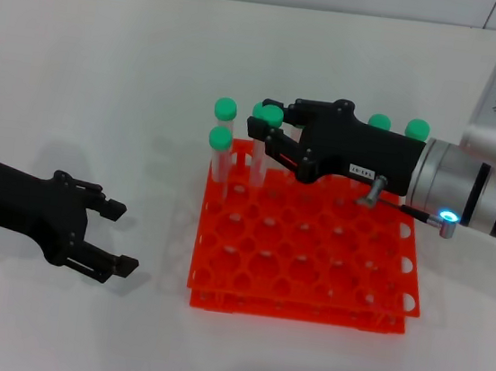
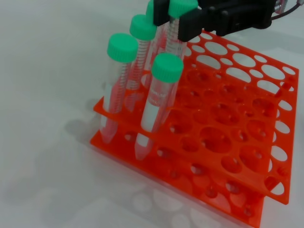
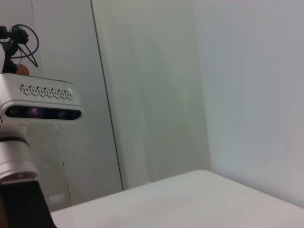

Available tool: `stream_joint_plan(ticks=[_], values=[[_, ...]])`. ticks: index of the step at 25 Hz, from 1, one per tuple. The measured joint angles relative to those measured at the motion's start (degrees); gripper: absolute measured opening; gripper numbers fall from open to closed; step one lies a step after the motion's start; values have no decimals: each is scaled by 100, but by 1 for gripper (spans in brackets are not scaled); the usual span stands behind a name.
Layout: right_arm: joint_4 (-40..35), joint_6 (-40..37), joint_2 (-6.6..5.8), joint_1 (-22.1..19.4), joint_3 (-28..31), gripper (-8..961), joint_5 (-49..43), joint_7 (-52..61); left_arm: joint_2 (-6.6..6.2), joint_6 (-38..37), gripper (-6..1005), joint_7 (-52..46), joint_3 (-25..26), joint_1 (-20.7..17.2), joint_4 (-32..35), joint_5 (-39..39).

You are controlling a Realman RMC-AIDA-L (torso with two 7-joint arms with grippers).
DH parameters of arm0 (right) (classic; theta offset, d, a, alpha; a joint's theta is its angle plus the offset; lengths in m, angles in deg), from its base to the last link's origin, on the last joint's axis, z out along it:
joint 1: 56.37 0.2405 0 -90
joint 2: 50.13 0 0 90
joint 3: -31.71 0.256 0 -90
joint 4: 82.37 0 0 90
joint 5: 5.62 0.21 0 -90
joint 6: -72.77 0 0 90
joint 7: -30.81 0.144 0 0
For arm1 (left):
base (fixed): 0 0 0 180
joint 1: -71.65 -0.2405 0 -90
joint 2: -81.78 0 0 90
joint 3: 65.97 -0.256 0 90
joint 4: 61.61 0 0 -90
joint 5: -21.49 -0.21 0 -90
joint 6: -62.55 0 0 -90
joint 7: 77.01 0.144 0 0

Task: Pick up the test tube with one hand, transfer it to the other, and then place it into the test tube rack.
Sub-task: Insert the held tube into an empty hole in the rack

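Hidden or cut off:
- right gripper (image 1: 263, 133): its body is covering two green-capped tubes (image 1: 398, 126) at the rack's (image 1: 301, 287) far edge, leaving only caps showing.
- held test tube (image 1: 271, 116): the fingers are masking its shaft above the rack.
- left arm: frame edge is cropping it.

head overhead, left wrist nearer rack (image 2: 228, 118)

green-capped test tube (image 1: 263, 147) upright in orange rack (image 1: 304, 247)
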Motion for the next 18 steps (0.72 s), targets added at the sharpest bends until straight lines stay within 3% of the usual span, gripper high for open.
stream_joint_plan(ticks=[18], values=[[106,-166,0,-53,-28,265,291,-340,-4,0,874,0,1,-7,0,6]])
